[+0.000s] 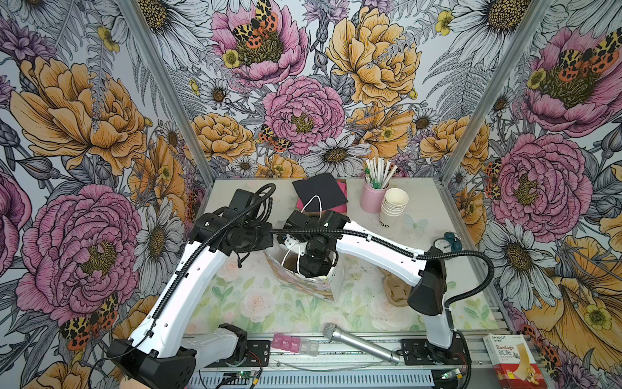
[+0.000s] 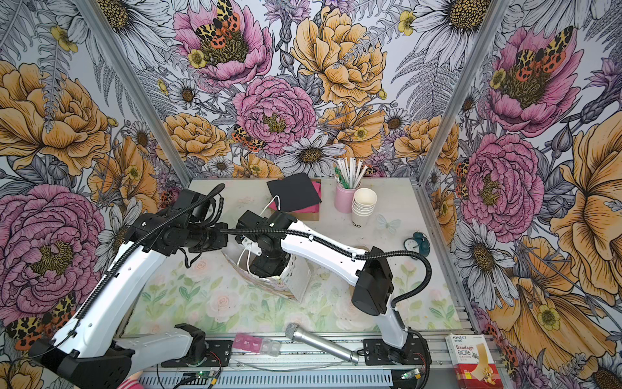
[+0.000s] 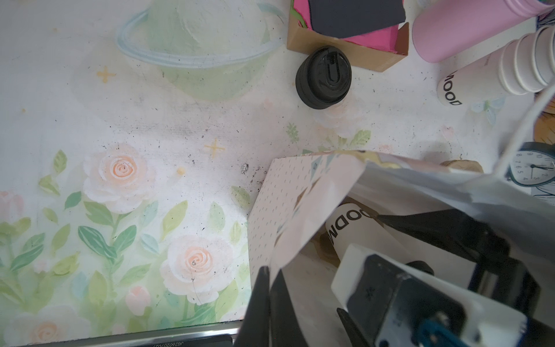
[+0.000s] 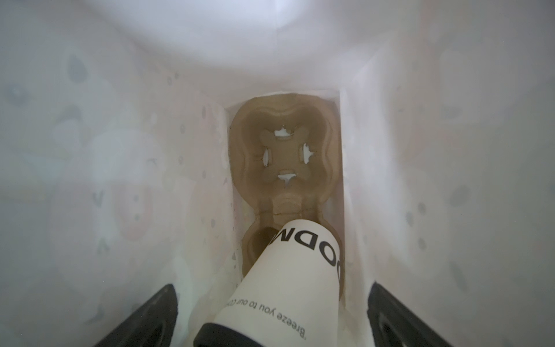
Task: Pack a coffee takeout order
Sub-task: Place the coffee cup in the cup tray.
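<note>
Floral mat [image 1: 255, 303]; left gripper [image 3: 265, 285] clenched on paper bag [image 3: 300, 192]; right gripper [image 4: 271, 290] released, tapered cup [image 4: 294, 270] tilted in pulp tray [image 4: 285, 120].

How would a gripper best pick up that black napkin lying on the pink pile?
Probably by the black napkin at its corner on the left arm's side, approached from above at a slant. It lies flat and thin, turned askew on the pink napkins, and that corner seems to jut past them, leaving room for a jaw beneath.

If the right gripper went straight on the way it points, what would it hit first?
Likely the cup standing tilted between the right gripper's open fingers, then the cardboard tray beneath; depth is unclear.
</note>
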`<control>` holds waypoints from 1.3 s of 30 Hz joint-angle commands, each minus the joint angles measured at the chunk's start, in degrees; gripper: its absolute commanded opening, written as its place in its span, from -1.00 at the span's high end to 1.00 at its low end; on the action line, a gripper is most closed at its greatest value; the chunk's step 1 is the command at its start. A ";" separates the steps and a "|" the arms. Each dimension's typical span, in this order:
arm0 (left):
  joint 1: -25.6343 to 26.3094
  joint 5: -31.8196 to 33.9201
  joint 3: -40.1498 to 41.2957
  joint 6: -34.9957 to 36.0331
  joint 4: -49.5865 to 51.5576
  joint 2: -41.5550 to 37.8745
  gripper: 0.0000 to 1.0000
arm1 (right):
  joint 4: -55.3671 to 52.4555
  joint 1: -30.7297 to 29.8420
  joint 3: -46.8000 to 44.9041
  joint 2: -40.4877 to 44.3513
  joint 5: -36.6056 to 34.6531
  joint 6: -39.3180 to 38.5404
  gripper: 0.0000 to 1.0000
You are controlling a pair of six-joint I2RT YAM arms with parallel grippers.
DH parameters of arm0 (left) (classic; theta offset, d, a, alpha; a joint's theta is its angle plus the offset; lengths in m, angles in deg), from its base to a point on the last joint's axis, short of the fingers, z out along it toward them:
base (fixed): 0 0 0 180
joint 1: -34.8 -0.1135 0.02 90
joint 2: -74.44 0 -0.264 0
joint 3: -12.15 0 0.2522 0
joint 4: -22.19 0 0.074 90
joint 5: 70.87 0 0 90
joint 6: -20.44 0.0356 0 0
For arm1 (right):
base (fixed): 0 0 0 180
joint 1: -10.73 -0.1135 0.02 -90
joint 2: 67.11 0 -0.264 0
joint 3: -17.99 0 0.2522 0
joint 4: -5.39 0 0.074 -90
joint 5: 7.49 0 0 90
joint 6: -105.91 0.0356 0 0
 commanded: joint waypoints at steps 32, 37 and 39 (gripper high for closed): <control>1.44 0.25 -1.54 0.57 -1.25 1.28 1.00 | -3.16 -0.20 13.00 -2.35 -0.95 0.87 -0.99; 1.41 0.38 -1.55 0.73 -1.21 1.45 1.00 | -3.93 -0.09 14.85 -1.52 -1.49 1.09 -0.99; 1.42 0.41 -1.59 0.65 -1.21 1.40 1.00 | -4.09 0.23 16.05 -0.99 -1.50 1.45 -0.99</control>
